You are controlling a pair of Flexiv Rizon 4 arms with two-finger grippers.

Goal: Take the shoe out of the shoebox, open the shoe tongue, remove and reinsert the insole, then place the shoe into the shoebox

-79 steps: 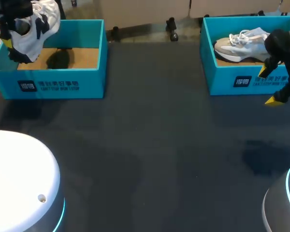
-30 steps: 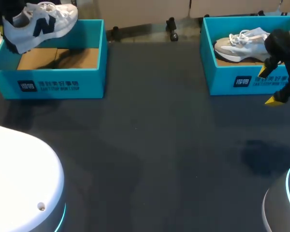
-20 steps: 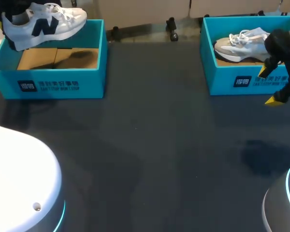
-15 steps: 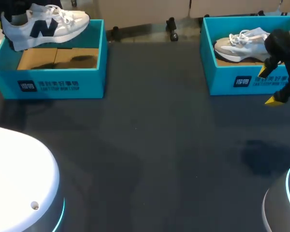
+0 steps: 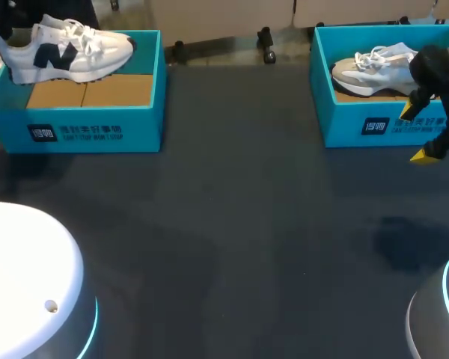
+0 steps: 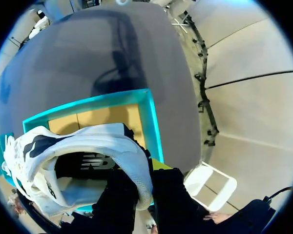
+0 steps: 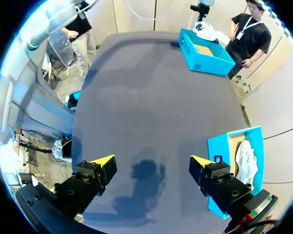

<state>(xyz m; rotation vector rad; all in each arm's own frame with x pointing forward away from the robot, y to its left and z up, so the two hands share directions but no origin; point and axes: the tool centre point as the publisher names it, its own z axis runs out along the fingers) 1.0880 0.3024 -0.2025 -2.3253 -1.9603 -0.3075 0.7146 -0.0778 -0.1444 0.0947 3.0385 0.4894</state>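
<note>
A white shoe with a navy side mark (image 5: 67, 52) is held level over the back of the left teal shoebox (image 5: 97, 131), toe pointing right. My left gripper (image 5: 3, 31) holds it by the heel at the view's top left corner. In the left wrist view that gripper (image 6: 145, 171) is shut on the shoe's (image 6: 78, 146) white heel collar, one finger inside and one outside, above the box (image 6: 151, 122). My right gripper (image 5: 417, 132) hangs open in front of the right shoebox (image 5: 389, 127), nothing between its fingers (image 7: 100, 163).
A second, grey-white laced shoe (image 5: 370, 66) lies in the right shoebox (image 7: 223, 151). The left box's cardboard floor (image 5: 112, 91) is bare. Dark tabletop (image 5: 239, 224) stretches between and in front of both boxes.
The left arm has swung the shoe from hanging at the box's left end to level, toe to the right, and lowered it a little. The right arm has not moved.
</note>
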